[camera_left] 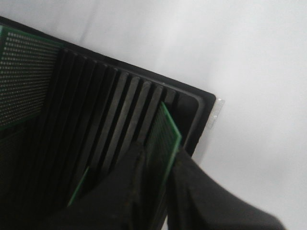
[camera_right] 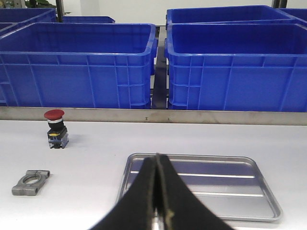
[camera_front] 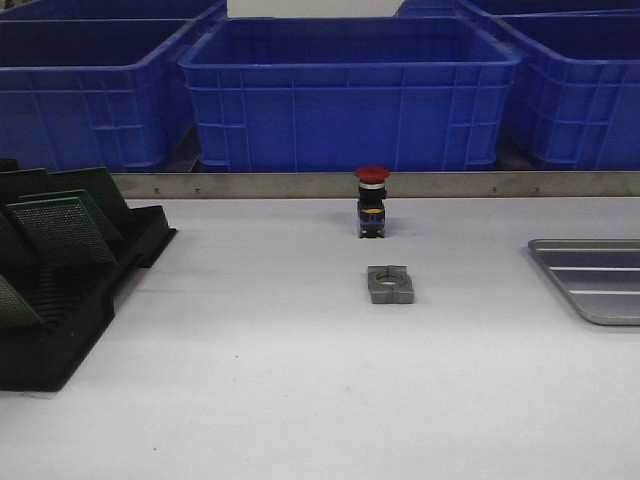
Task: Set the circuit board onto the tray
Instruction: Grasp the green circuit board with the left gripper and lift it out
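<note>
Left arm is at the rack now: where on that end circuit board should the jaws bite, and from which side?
Grip the circuit board by its free upper edge, coming down from above. It stands on edge in a slot of the black rack, so only that edge is exposed; the left gripper already straddles it, one finger per face.

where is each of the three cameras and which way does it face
Front view: looks forward over the table to blue bins; no robot part shows.
Left wrist view: on the left arm, close above the black rack; left gripper closing on a green circuit board.
Right wrist view: on the right arm, facing the bins over the tray; right gripper closed, empty.
Front and right wrist views share the red button and tray.
</note>
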